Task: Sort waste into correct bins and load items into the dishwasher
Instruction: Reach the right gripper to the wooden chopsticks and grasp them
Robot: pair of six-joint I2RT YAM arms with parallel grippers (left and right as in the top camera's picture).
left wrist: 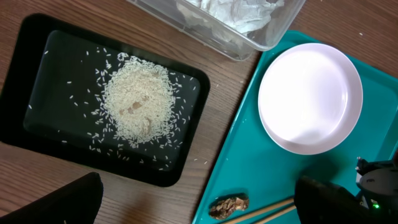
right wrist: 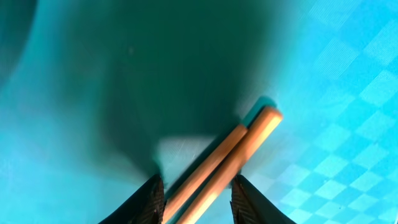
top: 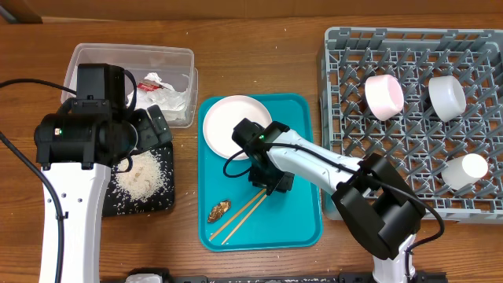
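Observation:
My right gripper (right wrist: 198,199) is low over the teal serving tray (top: 299,228), its fingers open on either side of two wooden chopsticks (right wrist: 236,149) that lie on the tray. My left gripper (left wrist: 202,205) is wide open and empty above the table edge of the black tray (left wrist: 37,124), which holds a pile of rice (left wrist: 137,99). A brown food scrap (left wrist: 229,205) lies on the teal tray next to the chopsticks. The white plate (top: 236,122) sits at the teal tray's far end. The red-and-white wrapper (top: 153,82) lies in the clear tub (top: 94,55).
The grey dish rack (top: 346,94) stands at the right with a pinkish bowl (top: 383,97), a pale bowl (top: 448,97) and a small white cup (top: 465,169) in it. White crumpled paper (top: 177,98) is also in the tub. Loose rice grains are scattered in the black tray.

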